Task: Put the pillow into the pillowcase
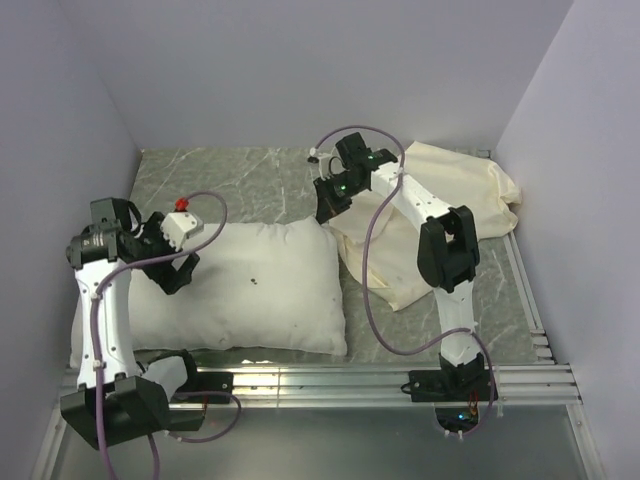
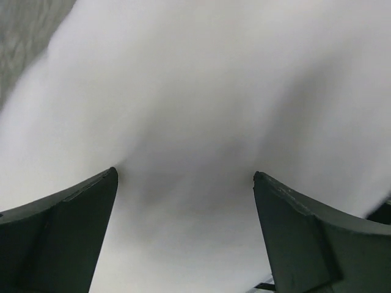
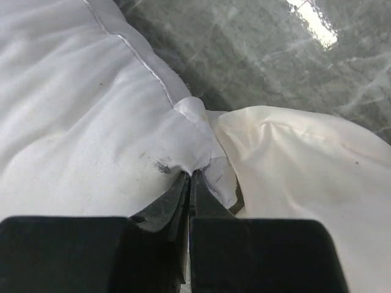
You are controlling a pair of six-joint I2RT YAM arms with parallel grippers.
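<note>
The pillow (image 1: 260, 290) lies flat on the left half of the table, plump and white with a few dark specks. To its right lies the cream pillowcase (image 1: 460, 185), crumpled, reaching to the back right corner. My left gripper (image 1: 172, 272) hovers open over the pillow's left part; in the left wrist view its jaws (image 2: 185, 177) stand wide apart with only white pillow (image 2: 195, 91) between them. My right gripper (image 1: 325, 212) is at the pillow's far right corner. In the right wrist view it (image 3: 191, 174) is shut, pinching puckered white pillow (image 3: 79, 122) fabric beside the pillowcase (image 3: 305, 171) edge.
The grey-green marbled table (image 1: 240, 180) is walled in on the left, back and right by pale walls (image 1: 300, 70). Aluminium rails (image 1: 330, 380) run along the near edge by the arm bases. Purple cables (image 1: 372, 290) loop off both arms.
</note>
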